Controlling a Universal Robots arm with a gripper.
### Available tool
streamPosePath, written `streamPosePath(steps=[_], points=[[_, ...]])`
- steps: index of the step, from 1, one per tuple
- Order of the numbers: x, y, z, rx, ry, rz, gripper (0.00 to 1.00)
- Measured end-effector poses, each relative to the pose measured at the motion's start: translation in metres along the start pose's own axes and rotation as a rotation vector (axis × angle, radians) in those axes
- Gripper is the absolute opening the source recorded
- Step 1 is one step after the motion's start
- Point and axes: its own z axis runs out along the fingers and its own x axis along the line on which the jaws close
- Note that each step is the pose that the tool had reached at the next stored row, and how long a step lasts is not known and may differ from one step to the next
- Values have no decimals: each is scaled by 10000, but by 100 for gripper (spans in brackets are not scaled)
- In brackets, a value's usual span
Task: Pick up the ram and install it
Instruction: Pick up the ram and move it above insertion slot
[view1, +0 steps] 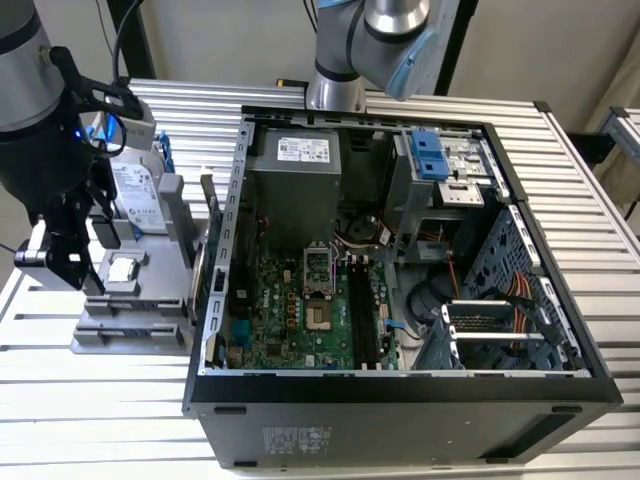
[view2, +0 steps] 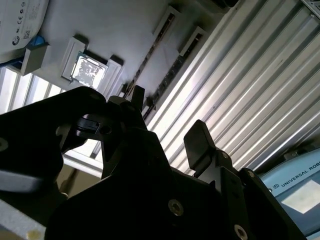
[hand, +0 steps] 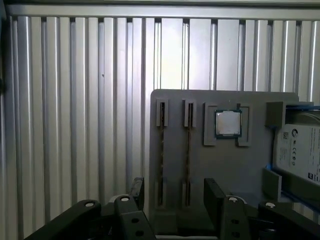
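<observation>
In the first wrist view two thin dark strips, ram sticks (hand: 161, 150) seen edge-on, stand in parallel slots of a grey holder tray (hand: 200, 165). The second ram stick (hand: 188, 150) is the one closer to the square chip. My gripper (hand: 175, 192) is open and hovers over the slot ends, with one finger (hand: 137, 190) outside the first stick and the other finger (hand: 215, 195) beyond the second. The second wrist view shows my gripper (view2: 167, 120) open above the slots (view2: 160, 47). In the exterior view my gripper (view1: 90, 275) hangs over the tray (view1: 130, 330), left of the computer case.
A silver processor chip (hand: 228, 123) and a hard drive (hand: 300, 150) in a blue bracket share the tray. The open computer case (view1: 400, 400) holds the motherboard with black memory slots (view1: 362, 315). Everything rests on a ribbed aluminium table (view1: 100, 420).
</observation>
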Motion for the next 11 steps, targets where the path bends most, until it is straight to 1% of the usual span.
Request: streamPosePath(steps=[11], points=[[0,-2,68,-1,1,0,0]])
